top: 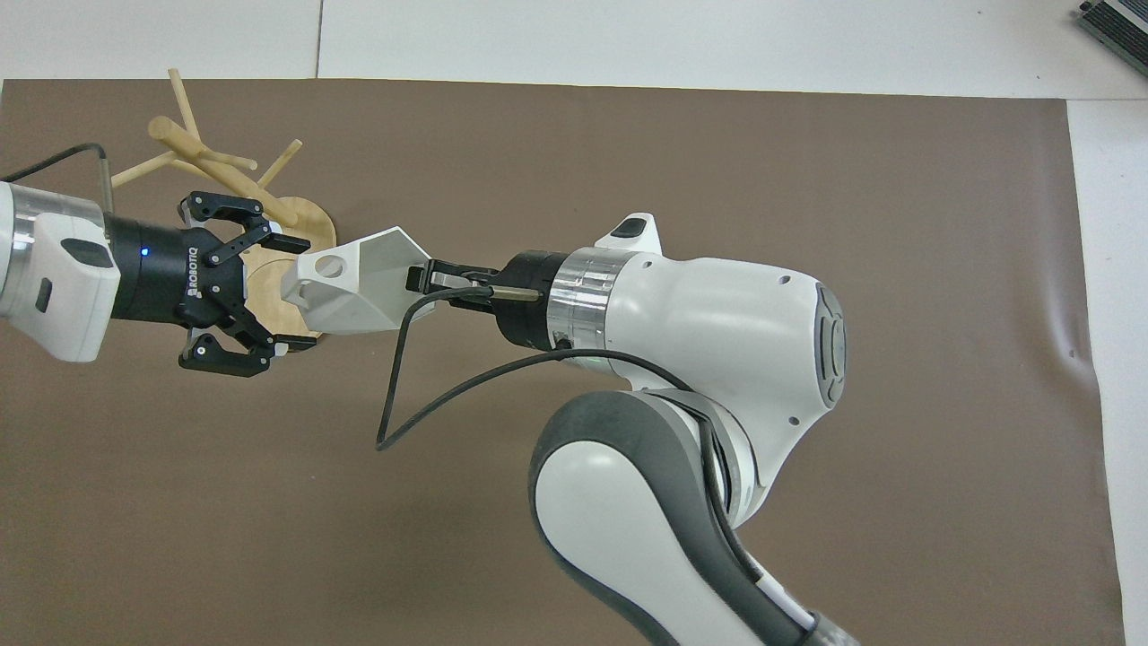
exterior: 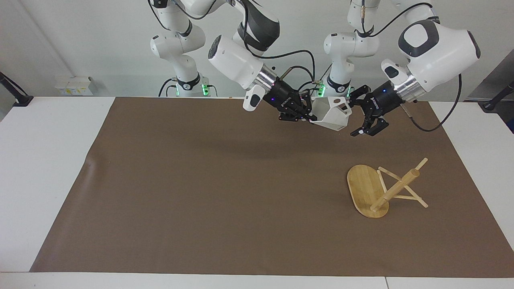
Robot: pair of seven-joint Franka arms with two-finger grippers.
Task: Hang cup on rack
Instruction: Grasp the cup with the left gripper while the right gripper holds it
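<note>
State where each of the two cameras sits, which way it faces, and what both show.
Facing view: high across the table, looking at the robots; both arms show from their bases, the right pincer holding the cup, the open left pincer at it.
Overhead view: above the robots' end, looking steeply down; both forearms and pincers show.
Shared: cup, upright rack, brown mat.
</note>
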